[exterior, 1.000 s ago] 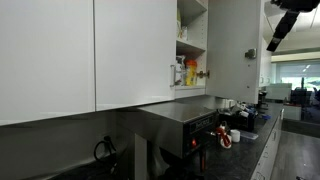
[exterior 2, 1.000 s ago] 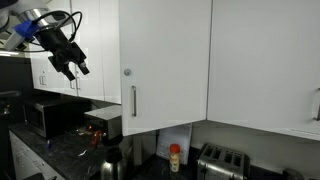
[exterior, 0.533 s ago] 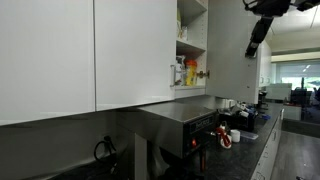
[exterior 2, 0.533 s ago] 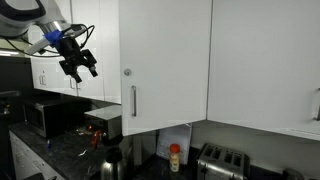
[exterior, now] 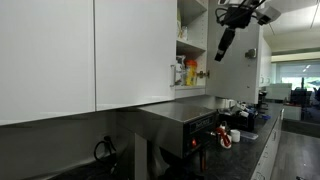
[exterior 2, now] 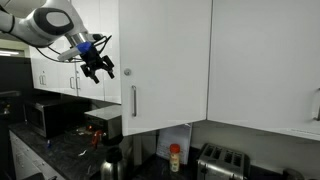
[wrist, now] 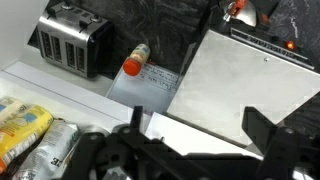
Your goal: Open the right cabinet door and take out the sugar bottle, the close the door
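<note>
- The right cabinet door (exterior 2: 170,60) stood open, so in an exterior view the inside of the cabinet was visible next to the door (exterior: 240,75).
- Its slim silver handle (exterior 2: 133,101) was near the left edge of the door.
- The sugar bottle (exterior: 179,72) was inside the cabinet, upright near the front edge of a shelf.
- A yellow bottle (exterior: 189,73) stood just beside it.
- The gripper (exterior 2: 102,73) hung in the air near the handle side of the door, level with its upper part, and touched nothing.
- Its fingers (exterior 2: 109,72) were spread apart and held nothing.
- In the wrist view the gripper (wrist: 195,150) looked down on a toaster (wrist: 70,45) and a small red-capped bottle (wrist: 135,60) on the counter below.
</note>
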